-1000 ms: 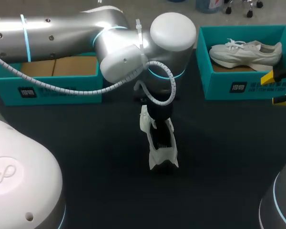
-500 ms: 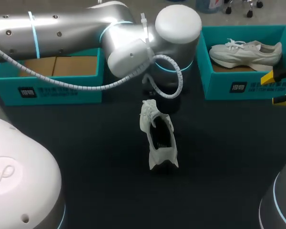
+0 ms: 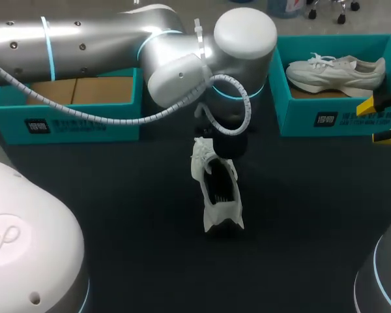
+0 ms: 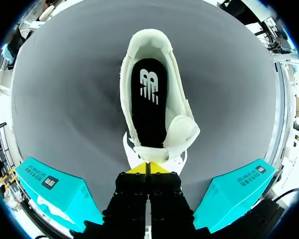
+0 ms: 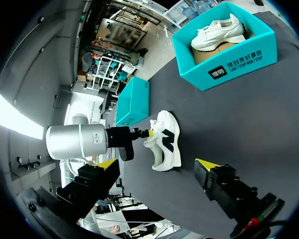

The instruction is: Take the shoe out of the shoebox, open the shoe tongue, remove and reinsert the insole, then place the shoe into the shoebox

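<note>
A white shoe [image 3: 216, 189] with a black insole [image 4: 147, 99] stands in the middle of the dark table, its heel toward the front edge. My left gripper [image 4: 147, 168] is at the shoe's far end, its yellow tips pressed together on the edge of the lifted tongue [image 4: 182, 135]. The right wrist view shows that same shoe [image 5: 165, 142] with the left gripper's tip against its tongue. My right gripper [image 3: 381, 120] hangs open at the table's right edge, far from the shoe, with nothing between its fingers [image 5: 205, 163].
A teal shoebox [image 3: 326, 117] at the back right holds a second white shoe [image 3: 335, 72]. Another teal box [image 3: 65, 124] with a cardboard floor stands at the back left. My left arm [image 3: 117, 45] stretches across above that left box.
The left arm has drawn back from over the shoe toward the rear, and the tongue end has lifted with it. The right arm has kept still.
</note>
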Motion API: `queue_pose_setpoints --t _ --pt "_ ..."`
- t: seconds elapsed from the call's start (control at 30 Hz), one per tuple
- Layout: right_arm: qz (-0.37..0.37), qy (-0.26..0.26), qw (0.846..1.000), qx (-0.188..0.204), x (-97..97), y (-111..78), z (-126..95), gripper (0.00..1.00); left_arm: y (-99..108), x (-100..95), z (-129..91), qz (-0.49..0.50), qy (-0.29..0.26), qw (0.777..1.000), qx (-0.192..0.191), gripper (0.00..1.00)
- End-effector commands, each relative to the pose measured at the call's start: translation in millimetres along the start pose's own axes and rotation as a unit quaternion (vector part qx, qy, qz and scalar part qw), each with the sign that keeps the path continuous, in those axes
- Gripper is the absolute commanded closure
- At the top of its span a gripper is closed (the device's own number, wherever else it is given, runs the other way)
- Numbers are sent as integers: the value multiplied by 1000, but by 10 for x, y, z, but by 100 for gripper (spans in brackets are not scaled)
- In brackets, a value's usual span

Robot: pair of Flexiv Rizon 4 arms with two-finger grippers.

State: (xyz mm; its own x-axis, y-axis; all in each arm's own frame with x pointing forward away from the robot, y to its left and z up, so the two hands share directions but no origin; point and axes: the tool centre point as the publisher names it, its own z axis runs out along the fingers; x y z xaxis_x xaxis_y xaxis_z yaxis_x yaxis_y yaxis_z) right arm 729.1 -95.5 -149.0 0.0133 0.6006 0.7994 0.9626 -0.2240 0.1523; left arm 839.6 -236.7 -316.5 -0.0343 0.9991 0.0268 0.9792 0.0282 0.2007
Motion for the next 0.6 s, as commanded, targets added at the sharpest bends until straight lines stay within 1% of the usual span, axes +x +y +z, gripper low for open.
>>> queue_pose_setpoints --t 0.03,0.23,0.47,0.6 --pt "1 -1 1000 0 -1 -1 -1 0 -32 157 -58 3 -19 1000 6 100" --pt "1 -1 1000 0 -1 -1 -1 0 -89 162 -90 10 -25 1000 5 100" --pt "1 -1 1000 0 -1 -1 -1 0 -145 99 -32 25 -19 999 13 100" --pt "1 -1 1000 0 -1 -1 -1 0 -136 81 -95 25 -23 999 4 100"
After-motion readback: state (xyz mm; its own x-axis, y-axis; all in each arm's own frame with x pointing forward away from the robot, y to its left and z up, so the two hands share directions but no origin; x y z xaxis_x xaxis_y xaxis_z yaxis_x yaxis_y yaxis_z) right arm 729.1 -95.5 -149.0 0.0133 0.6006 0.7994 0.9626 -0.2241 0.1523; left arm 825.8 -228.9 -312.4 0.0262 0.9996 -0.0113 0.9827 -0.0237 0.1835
